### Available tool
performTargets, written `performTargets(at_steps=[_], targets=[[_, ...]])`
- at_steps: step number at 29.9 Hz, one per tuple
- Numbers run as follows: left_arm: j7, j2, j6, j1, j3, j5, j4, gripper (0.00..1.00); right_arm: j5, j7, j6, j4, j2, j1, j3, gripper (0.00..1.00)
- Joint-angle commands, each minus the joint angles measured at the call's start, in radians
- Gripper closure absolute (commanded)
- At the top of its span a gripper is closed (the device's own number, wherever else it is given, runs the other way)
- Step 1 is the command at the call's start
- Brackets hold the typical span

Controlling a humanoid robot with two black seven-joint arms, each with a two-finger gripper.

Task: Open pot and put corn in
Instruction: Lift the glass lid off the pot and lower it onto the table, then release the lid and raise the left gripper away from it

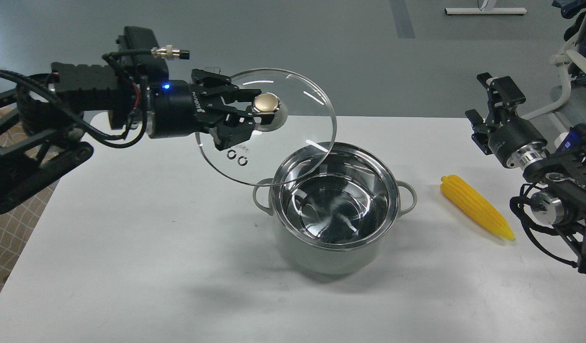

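Observation:
The pale grey-green pot [321, 252] stands uncovered in the middle of the white table [131, 228], its shiny steel inside empty. My left gripper [254, 112] is shut on the brass-coloured knob [265, 102] of the clear glass lid [293, 157] and holds it in the air, up and to the left of the pot, its lower edge overlapping the pot's far-left rim in view. The yellow corn [476, 206] lies on the table right of the pot. My right gripper [490, 102] hovers above and behind the corn, its fingers apart and empty.
A checked beige cloth [16, 209] hangs off the table's left edge. A white chair frame [566, 71] stands on the grey floor at the back right. The table's far edge runs just behind the pot.

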Motion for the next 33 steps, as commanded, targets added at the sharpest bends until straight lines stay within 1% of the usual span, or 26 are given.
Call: performTargets(at_steps=[1,2,4,6,7,8,10,12,17,20,23,29,32,33], targets=[[-0.005,0.144,0.094,0.095,0.011,-0.077,-0.001,1.0,0.0,0.0,0.0,0.0,-0.005,-0.001,0.0,0.01],[-0.005,0.163,0.111,0.114,0.013,-0.084,-0.001,1.0,0.0,0.0,0.0,0.0,-0.005,-0.001,0.0,0.01],[-0.005,0.203,0.165,0.192,0.011,-0.103,0.006,1.0,0.0,0.0,0.0,0.0,-0.008,-0.001,-0.001,0.01],[-0.005,0.216,0.267,0.313,0.008,-0.117,0.039,1.0,0.0,0.0,0.0,0.002,-0.011,-0.006,-0.001,0.01],[-0.005,0.216,0.298,0.342,0.008,-0.117,0.054,1.0,0.0,0.0,0.0,0.002,-0.011,-0.006,-0.001,0.01],[-0.005,0.216,0.362,0.395,0.01,-0.115,0.086,1.0,0.0,0.0,0.0,0.002,-0.011,-0.006,-0.001,0.01],[-0.005,0.215,0.422,0.439,0.011,-0.115,0.112,1.0,0.0,0.0,0.0,0.0,-0.011,-0.007,-0.001,0.01],[-0.005,0.209,0.513,0.503,0.013,-0.115,0.17,1.0,0.0,0.0,0.0,0.0,-0.019,-0.007,-0.001,0.01],[-0.005,0.183,0.631,0.598,0.013,-0.118,0.287,1.0,0.0,0.0,0.0,0.0,-0.022,-0.015,-0.001,0.01],[-0.005,0.155,0.674,0.658,0.014,-0.118,0.327,1.0,0.0,0.0,0.0,0.0,-0.022,-0.015,-0.003,0.01],[-0.005,0.134,0.69,0.692,0.014,-0.118,0.345,1.0,-0.002,0.0,0.0,0.0,-0.022,-0.015,-0.003,0.01],[-0.005,0.091,0.71,0.715,0.014,-0.118,0.378,1.0,-0.002,0.0,0.0,0.0,-0.023,-0.015,-0.005,0.01],[-0.005,0.075,0.711,0.715,0.014,-0.118,0.395,0.93,-0.002,0.0,0.0,0.0,-0.023,-0.015,-0.005,0.01],[-0.005,0.063,0.711,0.715,0.014,-0.118,0.405,0.86,-0.002,0.0,0.0,-0.001,-0.023,-0.015,-0.005,0.01]])
